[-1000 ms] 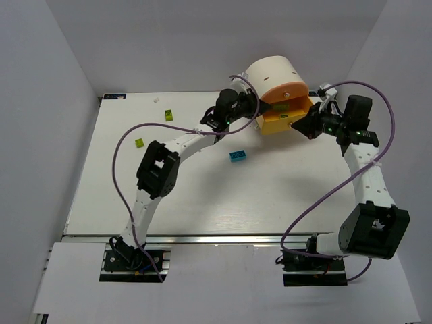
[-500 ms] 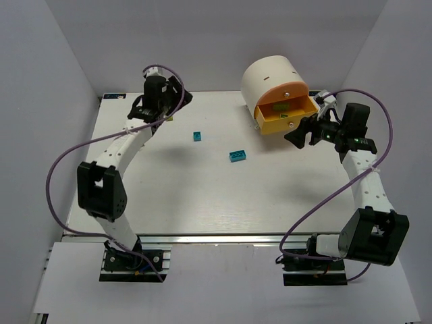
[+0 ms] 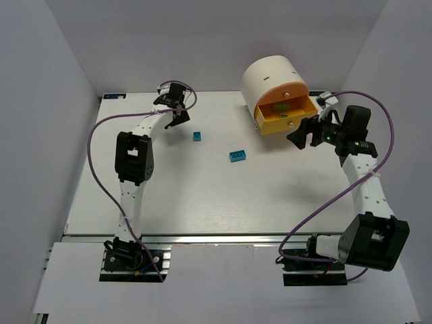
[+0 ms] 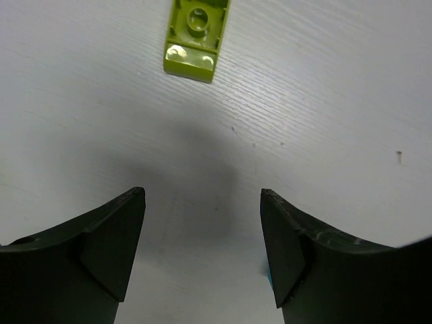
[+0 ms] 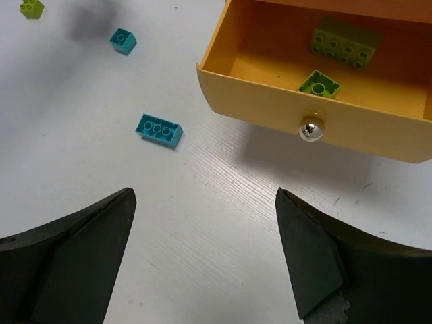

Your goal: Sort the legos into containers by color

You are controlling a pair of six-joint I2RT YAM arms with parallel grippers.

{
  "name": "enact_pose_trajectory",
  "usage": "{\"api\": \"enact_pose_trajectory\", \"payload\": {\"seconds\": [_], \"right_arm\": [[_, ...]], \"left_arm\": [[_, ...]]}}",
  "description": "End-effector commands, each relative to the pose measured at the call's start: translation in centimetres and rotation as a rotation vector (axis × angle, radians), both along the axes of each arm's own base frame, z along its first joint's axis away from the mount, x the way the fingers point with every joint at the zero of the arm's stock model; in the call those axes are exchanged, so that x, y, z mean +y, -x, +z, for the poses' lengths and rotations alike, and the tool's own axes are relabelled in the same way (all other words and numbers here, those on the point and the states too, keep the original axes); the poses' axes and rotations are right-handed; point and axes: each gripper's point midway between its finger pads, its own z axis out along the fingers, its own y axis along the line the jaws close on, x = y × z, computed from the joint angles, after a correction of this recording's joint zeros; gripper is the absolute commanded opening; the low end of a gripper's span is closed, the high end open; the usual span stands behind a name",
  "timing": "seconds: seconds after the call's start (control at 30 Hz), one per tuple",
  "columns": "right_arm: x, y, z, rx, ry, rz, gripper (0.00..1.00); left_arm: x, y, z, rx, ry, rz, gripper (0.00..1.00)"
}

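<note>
The left arm [image 3: 133, 156] stretches to the far side, with the left pincer [image 3: 177, 119] pointed downward, jaws apart and empty. The right arm [image 3: 364, 182] bends inward, and the right pincer [image 3: 302, 135] faces left, jaws spread wide, gripping nothing.

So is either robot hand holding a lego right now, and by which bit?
No, neither. The left gripper is open above the table, short of the lime brick. The right gripper is open and empty near the yellow drawer.
</note>
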Motion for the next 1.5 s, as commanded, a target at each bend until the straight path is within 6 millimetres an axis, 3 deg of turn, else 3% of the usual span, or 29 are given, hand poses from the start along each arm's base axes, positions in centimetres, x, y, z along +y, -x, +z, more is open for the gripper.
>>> {"api": "enact_pose_trajectory", "payload": {"seconds": [0.0,0.17,0.33,0.53,0.9,1.03,1.1,1.13,1.17,1.23,1.27,1.3,1.37,1.4,1.47], "right_arm": [[-0.4,-0.1,0.9,-0.044,0.012,-0.025,0.89],[-0.4,-0.2,0.4,-0.03,0.01,-0.027,0.89],[-0.4,-0.6,0.5,-0.028,0.007,-0.028,0.89],[-0.5,-1.0,0.2,-0.012,0.014,-0.023,0.89],[-0.5,-1.5,0.4,-0.003,0.019,-0.013,0.89],[-0.5,-1.2,0.5,-0.007,0.022,-0.004,0.89],[-0.3,-1.0,0.6,-0.009,0.021,0.004,0.89],[-0.2,-0.9,0.5,-0.007,0.019,0.008,0.88],[-0.1,-0.8,0.7,-0.014,0.017,0.014,0.88],[0.0,-0.7,0.9,-0.018,0.013,0.021,0.87],[0.2,-0.7,1.0,-0.021,0.009,0.029,0.87],[0.2,-0.7,1.1,-0.025,0.008,0.033,0.85],[0.3,-0.7,1.3,-0.031,0.007,0.034,0.83],[0.3,-0.7,1.7,-0.042,0.006,0.031,0.8],[0.0,-1.0,1.8,-0.053,0.015,0.011,0.76]], "left_arm": [[2.3,-0.9,2.3,-0.04,-0.106,0.044,0.79],[3.3,-2.5,-0.1,-0.021,-0.13,0.062,0.77],[3.5,-4.9,-0.2,-0.071,-0.148,0.022,0.73],[5.4,-7.0,-0.6,-0.111,-0.158,0.006,0.68],[4.6,-9.9,-0.4,-0.209,-0.102,-0.072,0.58],[4.5,-10.4,-0.6,-0.227,-0.077,-0.089,0.46],[3.9,-10.5,-0.4,-0.235,-0.052,-0.113,0.34],[3.5,-10.7,-0.1,-0.251,-0.042,-0.13,0.29],[3.1,-10.4,0.1,-0.252,-0.024,-0.155,0.16],[2.6,-10.4,0.8,-0.274,-0.008,-0.182,0.07],[2.0,-10.3,2.6,-0.304,0.02,-0.205,0.0],[1.7,-9.3,1.5,-0.276,0.038,-0.219,0.0],[0.0,-8.8,3.5,-0.342,0.092,-0.259,0.0],[-0.9,-7.1,4.9,-0.357,0.145,-0.296,0.0],[-3.0,-6.0,8.3,-0.463,0.222,-0.374,0.0]]}}
